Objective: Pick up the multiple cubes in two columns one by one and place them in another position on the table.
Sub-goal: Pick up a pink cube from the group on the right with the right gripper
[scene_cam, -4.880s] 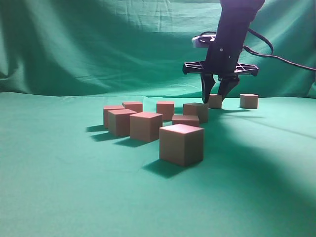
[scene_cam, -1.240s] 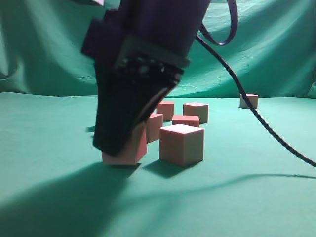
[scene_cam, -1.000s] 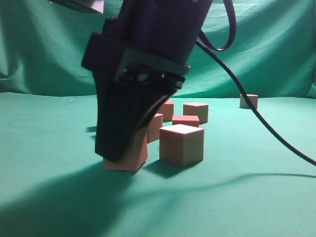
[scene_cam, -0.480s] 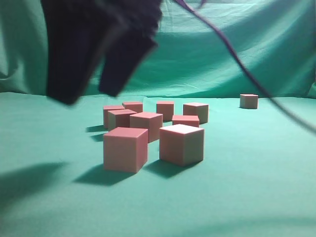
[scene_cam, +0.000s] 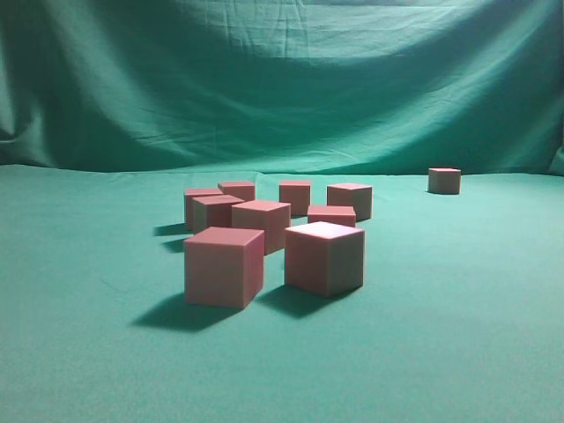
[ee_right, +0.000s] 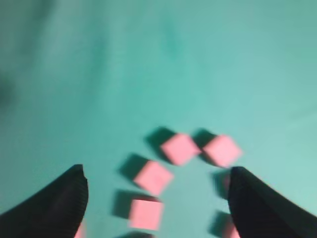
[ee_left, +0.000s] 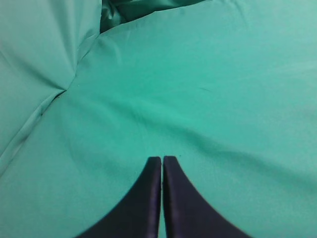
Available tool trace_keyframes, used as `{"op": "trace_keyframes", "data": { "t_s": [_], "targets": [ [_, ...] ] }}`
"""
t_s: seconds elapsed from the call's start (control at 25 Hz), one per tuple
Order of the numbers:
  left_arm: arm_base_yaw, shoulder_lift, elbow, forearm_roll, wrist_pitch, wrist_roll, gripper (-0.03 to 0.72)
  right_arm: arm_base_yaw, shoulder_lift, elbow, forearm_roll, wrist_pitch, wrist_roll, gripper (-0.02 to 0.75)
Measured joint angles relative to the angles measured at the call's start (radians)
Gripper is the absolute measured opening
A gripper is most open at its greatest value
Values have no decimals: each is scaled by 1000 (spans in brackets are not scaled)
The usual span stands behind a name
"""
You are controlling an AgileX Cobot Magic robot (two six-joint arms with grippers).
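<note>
Several pinkish-brown cubes stand in two rough columns on the green cloth. The nearest left cube (scene_cam: 224, 265) sits beside the nearest right cube (scene_cam: 324, 256); others (scene_cam: 261, 224) stand behind them. One lone cube (scene_cam: 444, 180) sits far back right. No gripper shows in the exterior view. My right gripper (ee_right: 157, 183) is open and empty, high above the cubes (ee_right: 152, 177), which look blurred. My left gripper (ee_left: 162, 159) is shut and empty over bare cloth.
A green cloth (scene_cam: 458, 335) covers the table and hangs as a backdrop behind. In the left wrist view folds of the cloth (ee_left: 74, 74) lie at the upper left.
The right gripper set a cube down at the near left of the group, opened, rose and left the exterior view. The far cube it held 4.9 s ago is gone from the back.
</note>
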Motion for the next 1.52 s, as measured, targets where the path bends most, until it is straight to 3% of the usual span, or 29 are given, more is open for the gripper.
{"op": "trace_keyframes", "data": {
  "t_s": [0.32,0.56,0.76,1.08,1.2,1.4,1.52],
  "targets": [
    [0,0,0,0,0,0,0,-412,61,-31,-57,-50,339,589],
    [0,0,0,0,0,0,0,-587,202,-31,-59,-169,387,589],
    [0,0,0,0,0,0,0,-639,325,-31,-59,-313,407,589],
    [0,0,0,0,0,0,0,-641,444,-31,-44,-494,411,589],
    [0,0,0,0,0,0,0,-641,465,-31,-44,-525,411,531],
    [0,0,0,0,0,0,0,-641,481,-31,-41,-537,413,275],
    [0,0,0,0,0,0,0,-641,481,-31,-41,-537,413,262]
  ]
}}
